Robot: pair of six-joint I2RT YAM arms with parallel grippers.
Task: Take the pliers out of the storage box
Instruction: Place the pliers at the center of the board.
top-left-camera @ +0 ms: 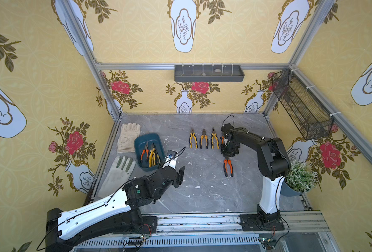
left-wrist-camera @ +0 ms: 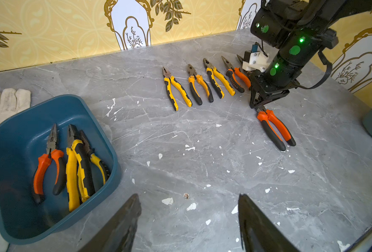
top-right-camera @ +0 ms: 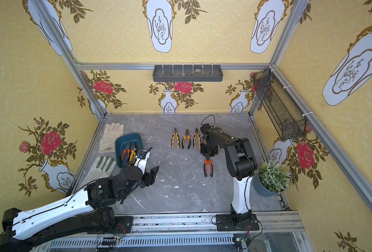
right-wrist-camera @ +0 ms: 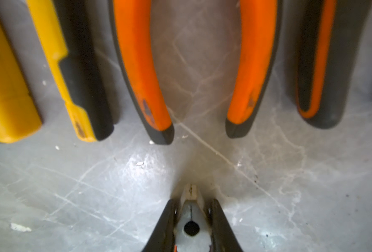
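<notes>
While setting this pair down, use the grey marble desk [top-left-camera: 202, 192] as the guide: stay low and level over it, well inside the right edge. Right arm reaching over the middle right of the desk. Left arm lying by the near left, beside the storage box [top-left-camera: 148, 136], itself toward the left edge and just beside a pale glove [top-left-camera: 129, 136] and a grey-green glove [top-left-camera: 117, 176].

Inside the box, three pliers not yet out: one orange-handled pair [left-wrist-camera: 47, 168] and two yellow-handled pairs [left-wrist-camera: 80, 170] overlapping, noses toward the far edge. Laid in a row toward the far edge: three yellow pairs [top-left-camera: 203, 136], then an orange pair [left-wrist-camera: 235, 79] partly under the right wrist, plus one more beyond it, mostly hidden.

Right pincer [right-wrist-camera: 193, 201] closed on the metal head of the orange-and-black pliers [left-wrist-camera: 276, 123], handles trailing toward the near edge and seemingly down on the desk. Nose aimed at the gap between the handle ends of the orange pair ahead, near but apart.

Probably a put-down, so:
- Settle the tool flat.
- Keep the wrist square to the row.
- Stop short of those handle ends.
- Part the fingers [right-wrist-camera: 163, 227] fully before lifting straight up, to avoid dragging the head.

Left pincer [left-wrist-camera: 188, 197] wide open and empty over bare desk, just beside the box's near right corner. Best kept there for now, then sent for the lone orange-handled pair first.
</notes>
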